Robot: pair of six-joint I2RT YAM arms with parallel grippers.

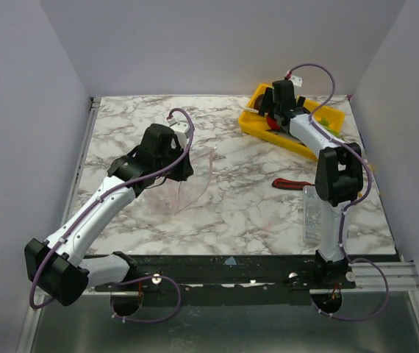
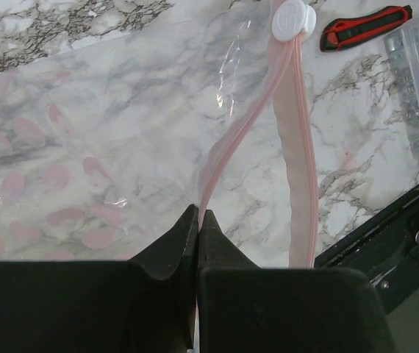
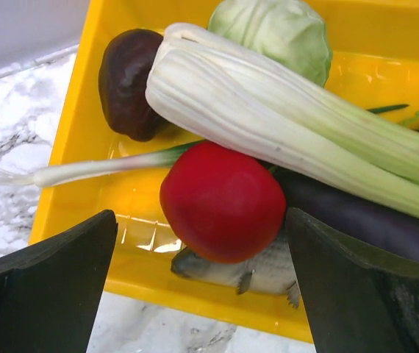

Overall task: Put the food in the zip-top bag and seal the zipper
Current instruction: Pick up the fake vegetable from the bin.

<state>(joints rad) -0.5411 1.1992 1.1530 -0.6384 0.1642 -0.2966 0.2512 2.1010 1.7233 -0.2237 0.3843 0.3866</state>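
Observation:
The zip-top bag [image 1: 195, 180] lies see-through on the marble table, also in the left wrist view [image 2: 84, 147]. My left gripper [image 2: 198, 217] is shut on one side of its pink zipper [image 2: 298, 147], whose mouth gapes open up to a white slider [image 2: 292, 18]. In the top view my left gripper [image 1: 182, 171] sits at the bag's open mouth. My right gripper [image 3: 201, 220] is open over the yellow tray [image 3: 84, 125], its fingers on either side of the red ball [image 3: 223, 200], apart from it. The leek [image 3: 283, 118], a green cabbage [image 3: 268, 29] and dark purple pieces [image 3: 125, 81] lie there too.
A toy fish [image 3: 261, 272] lies under the red ball. The yellow tray [image 1: 257, 126] stands at the back right, under my right gripper [image 1: 272, 121]. A red-handled tool [image 1: 292, 184] and a rigid clear box [image 1: 312, 213] lie near the right arm.

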